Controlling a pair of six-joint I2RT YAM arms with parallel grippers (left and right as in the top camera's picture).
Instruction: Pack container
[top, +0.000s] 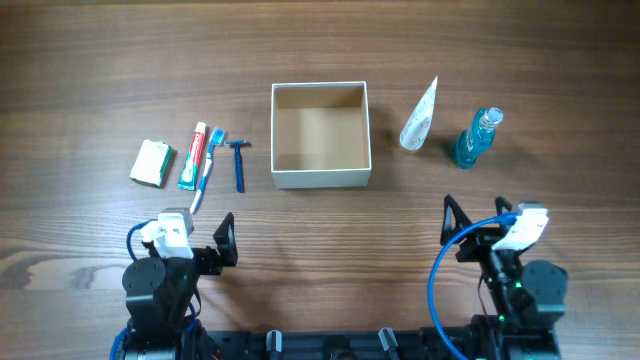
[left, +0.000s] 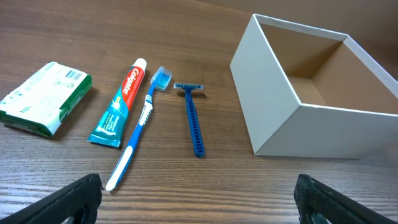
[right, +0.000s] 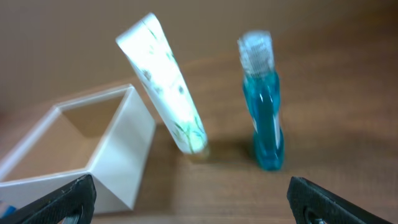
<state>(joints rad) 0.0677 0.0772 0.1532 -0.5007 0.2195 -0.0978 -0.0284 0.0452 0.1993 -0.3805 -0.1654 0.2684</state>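
White cardboard outside and tan-brown inside: that is your container. It sits in the middle of the wooden desk, open side up, and you can see nothing in it. It is farther from the arms than either tool and lies between the two groups of toiletries.

On your left of the container, four things lie flat in a row. Farthest out is a green-and-white packet. Next comes a toothpaste tube with its white cap pointing away from the arms. A blue-and-white toothbrush lies just beside the tube; you cannot tell from these views whether the two touch. Nearest the container, but clear of its wall, is a blue razor, head away from the arms.

On your right, a white tube with a faint leafy print stands on its cap end, tilted toward the container and apart from it. Beyond it stands a bottle of blue liquid, upright, with a clear cap; the two are near each other but not touching.

Your left tool is at the near edge, low over the desk, fingers spread wide and gripping nothing. It faces the razor and toothbrush. Your right tool is likewise spread wide and empty, at the near edge, facing the white tube and the bottle.
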